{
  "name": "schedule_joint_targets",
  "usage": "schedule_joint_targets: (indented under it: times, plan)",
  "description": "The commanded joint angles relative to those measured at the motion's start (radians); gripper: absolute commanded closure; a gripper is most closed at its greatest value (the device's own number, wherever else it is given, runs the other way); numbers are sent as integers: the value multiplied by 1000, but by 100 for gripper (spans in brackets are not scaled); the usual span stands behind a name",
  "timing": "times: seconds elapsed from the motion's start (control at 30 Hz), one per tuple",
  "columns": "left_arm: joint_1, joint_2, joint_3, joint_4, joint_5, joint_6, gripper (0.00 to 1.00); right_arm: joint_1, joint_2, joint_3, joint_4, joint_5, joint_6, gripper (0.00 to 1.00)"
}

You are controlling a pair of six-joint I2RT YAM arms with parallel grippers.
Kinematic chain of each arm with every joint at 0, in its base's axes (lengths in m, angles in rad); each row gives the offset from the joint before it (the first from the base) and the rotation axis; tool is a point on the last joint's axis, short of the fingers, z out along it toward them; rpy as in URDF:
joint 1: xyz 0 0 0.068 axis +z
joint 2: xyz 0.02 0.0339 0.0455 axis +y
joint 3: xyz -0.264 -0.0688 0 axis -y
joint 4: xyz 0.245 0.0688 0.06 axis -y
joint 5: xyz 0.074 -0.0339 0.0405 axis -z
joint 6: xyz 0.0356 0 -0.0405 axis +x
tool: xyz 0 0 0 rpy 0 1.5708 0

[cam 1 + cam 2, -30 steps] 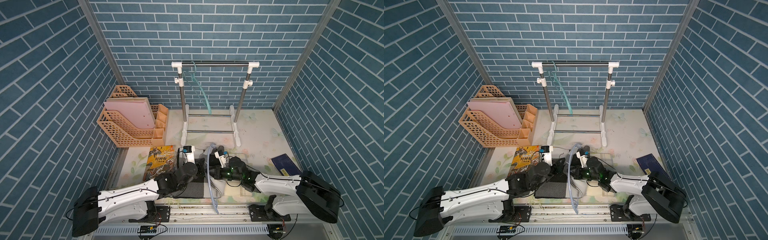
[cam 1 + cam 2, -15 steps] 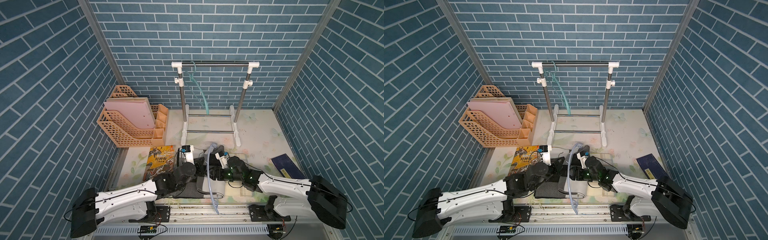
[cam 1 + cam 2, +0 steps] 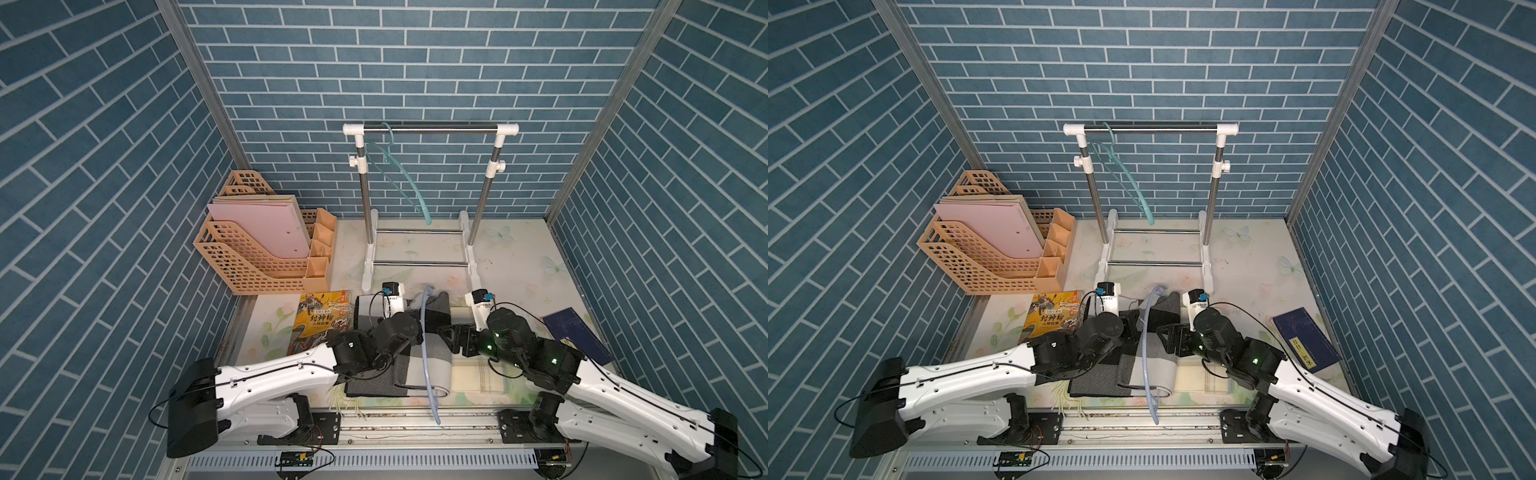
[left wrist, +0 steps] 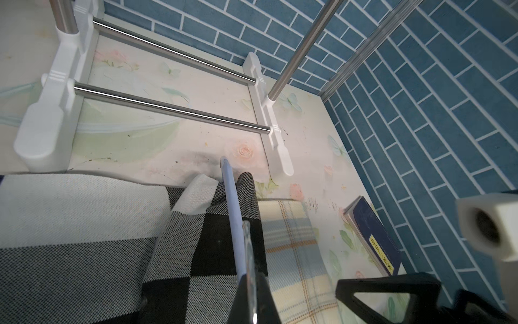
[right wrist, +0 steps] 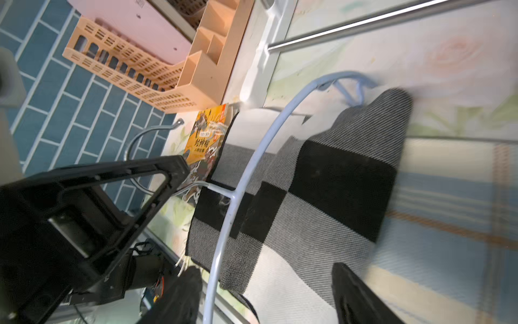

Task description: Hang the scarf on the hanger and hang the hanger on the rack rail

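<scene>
The left gripper (image 4: 252, 280) is clamped shut on the wire neck of the pale blue hanger (image 3: 424, 357). The hanger stands on edge, one end toward 12 o'clock near the rack (image 3: 432, 128) and the other past the tabletop's (image 3: 511, 257) front edge at 6 o'clock.

The scarf (image 3: 436, 365), checked black, grey and white, lies on the tabletop at 6 o'clock from the rack, under and on both sides of the hanger. A fold humps up at the hanger's 12 o'clock end. I cannot tell whether any cloth passes over the hanger's lower bar.

The right gripper (image 3: 449, 338) sits at 3 o'clock of the scarf with its jaws wide apart and nothing between them.

Risks, as I judge them:
- If the scarf is only lying beside the bar, lifting the hanger would leave it on the tabletop.
- If it is draped unevenly, the heavier side could drag it off during the lift.
- The grip is on a thin wire, so the hanger may swivel under load.
- A low pinch by the right gripper could catch the plaid cloth (image 3: 478, 374) beneath.
- The fringe at 7 o'clock near the left arm could snag.
- The teal hanger (image 3: 399, 183) on the rail crowds its 9 o'clock end.
</scene>
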Motion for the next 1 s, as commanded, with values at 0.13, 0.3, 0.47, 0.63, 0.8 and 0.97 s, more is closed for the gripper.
schedule_joint_targets:
  times: [0.13,0.3,0.47,0.63,0.8,0.97]
  plan:
    - [-55,189,226,-209,-116,-7,100,134,39,-32,8,196,-5,24]
    - [-64,244,279,-242,-118,-40,100,244,118,-55,162,311,23,23]
    - [-71,266,303,-250,-113,-46,100,272,204,-57,193,426,53,23]
    - [-72,266,305,-256,-111,-59,100,284,194,-124,307,438,61,23]
    - [-72,261,293,-229,-79,-67,100,286,199,-175,351,489,50,29]
    - [-72,271,299,-221,-55,-73,100,286,236,-162,348,528,55,38]
